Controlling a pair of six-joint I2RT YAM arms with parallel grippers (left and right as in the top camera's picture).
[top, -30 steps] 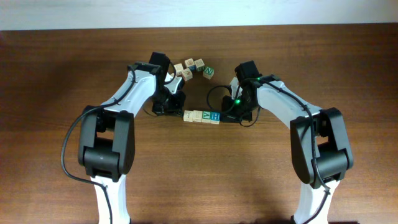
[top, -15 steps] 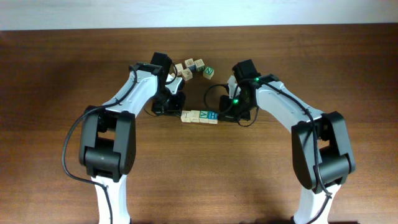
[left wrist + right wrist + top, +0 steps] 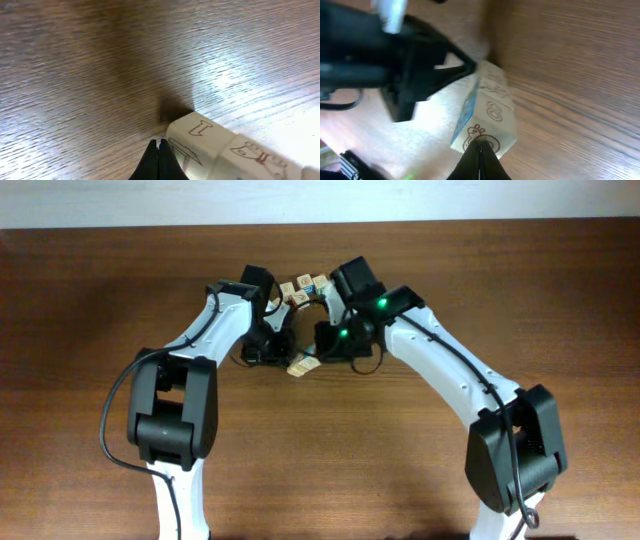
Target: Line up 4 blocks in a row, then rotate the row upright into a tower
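A short row of small pale wooden letter cubes [image 3: 301, 365] is tilted up, its right end raised off the dark brown wooden table [image 3: 420, 470], between the tips of the two claws. In the left wrist view, the end cube [image 3: 196, 134] has a thin brown letter I on top, and the cube beside it carries a small red line drawing. In the right wrist view the row shows brown line drawings on its upper faces and one blue side.

The left claw [image 3: 159, 148] is pinched fully closed, with nothing between its fingers. The row begins just right of its black tip, either touching it or just beside it. The left arm reaches forward and bends inward toward the table's middle.

The right claw [image 3: 481, 146] is likewise closed to a point and empty, with its tip against the opposite end of the row. The right arm stretches far leftward across the table, with green lights glowing near its wrist.

Beyond both claws sits a loose cluster of other wooden cubes [image 3: 303, 288].
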